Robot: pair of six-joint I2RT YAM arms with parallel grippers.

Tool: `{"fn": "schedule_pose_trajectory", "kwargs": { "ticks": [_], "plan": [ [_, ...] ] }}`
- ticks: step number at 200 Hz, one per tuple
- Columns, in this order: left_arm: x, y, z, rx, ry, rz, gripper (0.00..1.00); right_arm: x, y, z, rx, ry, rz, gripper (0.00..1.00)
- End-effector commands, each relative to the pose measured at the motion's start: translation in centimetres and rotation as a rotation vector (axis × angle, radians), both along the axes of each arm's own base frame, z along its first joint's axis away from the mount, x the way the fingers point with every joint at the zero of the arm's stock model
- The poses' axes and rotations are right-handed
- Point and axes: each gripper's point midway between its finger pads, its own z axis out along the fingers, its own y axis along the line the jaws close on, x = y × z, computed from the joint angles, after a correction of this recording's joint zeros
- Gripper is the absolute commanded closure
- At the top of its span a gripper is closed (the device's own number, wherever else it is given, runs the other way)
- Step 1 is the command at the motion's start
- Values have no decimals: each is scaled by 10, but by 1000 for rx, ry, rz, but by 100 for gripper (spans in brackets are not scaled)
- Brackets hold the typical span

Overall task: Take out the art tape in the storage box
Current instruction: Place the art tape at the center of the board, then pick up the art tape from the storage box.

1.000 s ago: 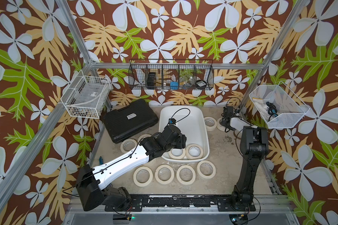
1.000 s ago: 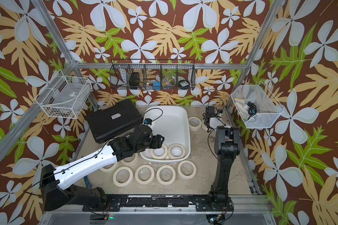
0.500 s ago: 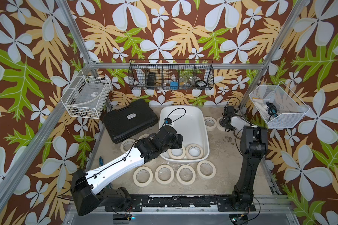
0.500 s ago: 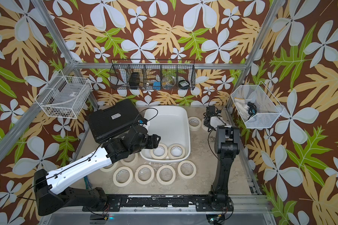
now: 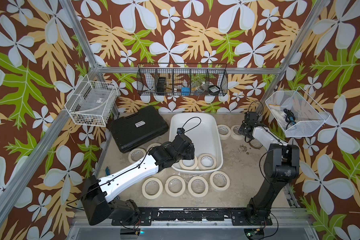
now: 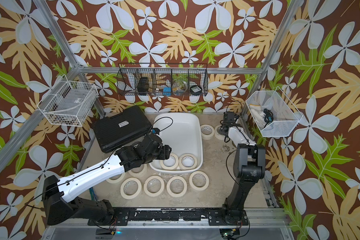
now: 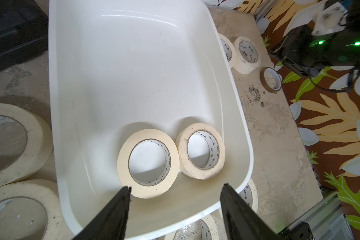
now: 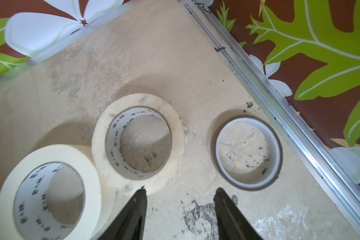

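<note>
Nearest me, four tape rolls [image 5: 190, 186] line the bench [image 5: 237, 164]. Just past them, two rolls of art tape [image 7: 124, 164] sit together at the near end of the storage box [image 7: 133, 62]. My left jaws hang open close above them, holding nothing. I think I should go straight down, one jaw inside a roll's hole and one outside, squeeze softly, then lift it out. The left arm [image 5: 133, 172] reaches out low, wrist tipped down. Far off, the right arm [image 5: 279, 162] stands tall; my right jaws are open and empty beside another roll [image 8: 99, 143].
</note>
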Motion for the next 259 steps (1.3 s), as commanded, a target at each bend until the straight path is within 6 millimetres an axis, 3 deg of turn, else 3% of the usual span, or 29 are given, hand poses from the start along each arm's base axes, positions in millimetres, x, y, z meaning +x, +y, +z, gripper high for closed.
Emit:
{"fn": "schedule_pose_trajectory", "kwargs": {
  "ticks": [1,75,161,197,259],
  "plan": [
    [2,8,-10,74,17,12,27,-9,13,16,46,-46,55,43],
    [16,17,-62,200,116,-21,27,-68,68,62,195,-203,266,45],
    [29,22,-122,321,234,-57,27,-129,147,87,259,-239,546,43],
    [31,23,-145,359,274,-69,27,-142,160,95,286,-253,599,43],
    [34,27,-170,388,308,-58,31,-149,164,101,310,-234,615,43]
  ]
}}
